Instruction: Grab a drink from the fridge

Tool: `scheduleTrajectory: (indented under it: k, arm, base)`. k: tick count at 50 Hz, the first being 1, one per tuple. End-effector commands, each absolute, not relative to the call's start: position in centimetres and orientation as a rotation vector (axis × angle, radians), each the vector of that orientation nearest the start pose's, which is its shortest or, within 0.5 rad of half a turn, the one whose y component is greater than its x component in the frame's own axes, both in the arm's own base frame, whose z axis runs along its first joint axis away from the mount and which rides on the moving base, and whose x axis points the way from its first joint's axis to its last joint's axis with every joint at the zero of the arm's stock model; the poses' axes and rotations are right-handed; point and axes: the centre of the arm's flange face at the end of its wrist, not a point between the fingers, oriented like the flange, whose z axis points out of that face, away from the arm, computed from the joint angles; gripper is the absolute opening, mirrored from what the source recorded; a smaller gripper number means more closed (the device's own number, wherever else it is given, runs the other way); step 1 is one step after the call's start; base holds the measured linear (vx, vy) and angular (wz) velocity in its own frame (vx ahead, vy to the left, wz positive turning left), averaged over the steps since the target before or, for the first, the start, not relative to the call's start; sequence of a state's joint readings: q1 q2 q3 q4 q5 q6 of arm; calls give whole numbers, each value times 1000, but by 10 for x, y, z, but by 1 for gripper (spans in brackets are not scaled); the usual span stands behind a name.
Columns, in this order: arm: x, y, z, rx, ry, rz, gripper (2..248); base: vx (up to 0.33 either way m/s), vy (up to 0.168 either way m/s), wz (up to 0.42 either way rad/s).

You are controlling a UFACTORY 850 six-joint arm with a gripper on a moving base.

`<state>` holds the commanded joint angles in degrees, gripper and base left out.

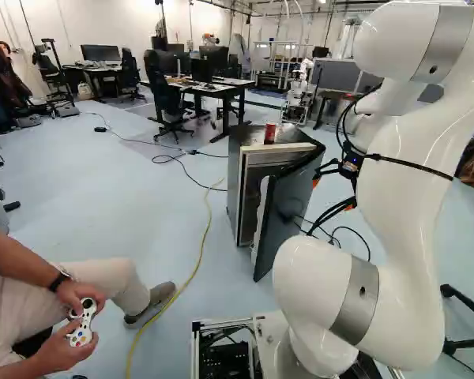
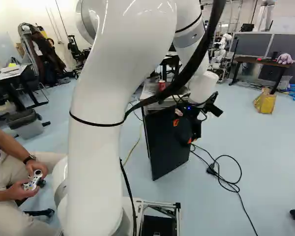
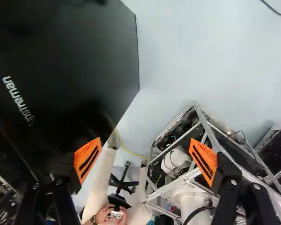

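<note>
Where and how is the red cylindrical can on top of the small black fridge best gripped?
Probably at mid-height on the red can, one finger each side, approaching level from the front, above the open door: it stands upright, round-sided, near the front edge of the fridge.

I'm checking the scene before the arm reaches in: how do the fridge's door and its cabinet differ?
The door is a thin panel; the cabinet is a deep box. The door hangs swung out at an angle; the cabinet stands on the floor with a red can on top. Both are dark outside.
</note>
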<state>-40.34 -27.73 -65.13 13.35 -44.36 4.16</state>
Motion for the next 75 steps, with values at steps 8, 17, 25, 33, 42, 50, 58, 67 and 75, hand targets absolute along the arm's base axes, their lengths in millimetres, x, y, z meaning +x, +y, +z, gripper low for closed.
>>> scheduleTrajectory:
  k: [8,17,25,33,42,50,58,67,75]
  arm:
    - [431,-351,360,-2712,1309,99,247]
    - [432,-358,355,-2810,1249,65,247]
    - [430,-360,354,-2900,1185,24,247]
    - [426,-361,354,-2986,1111,-19,247]
    - [423,-359,354,-3079,1013,-69,247]
    - [422,-355,354,-3157,905,-119,247]
    - [425,-349,355,-3231,781,-175,247]
    - [428,-341,357,-3302,628,-243,247]
    - [432,-333,358,-3353,484,-307,247]
  base:
    - [0,0,0]
    - [0,0,0]
    - [0,0,0]
    - [0,0,0]
    - [0,0,0]
    - [0,0,0]
    - [0,0,0]
    - [0,0,0]
    - [0,0,0]
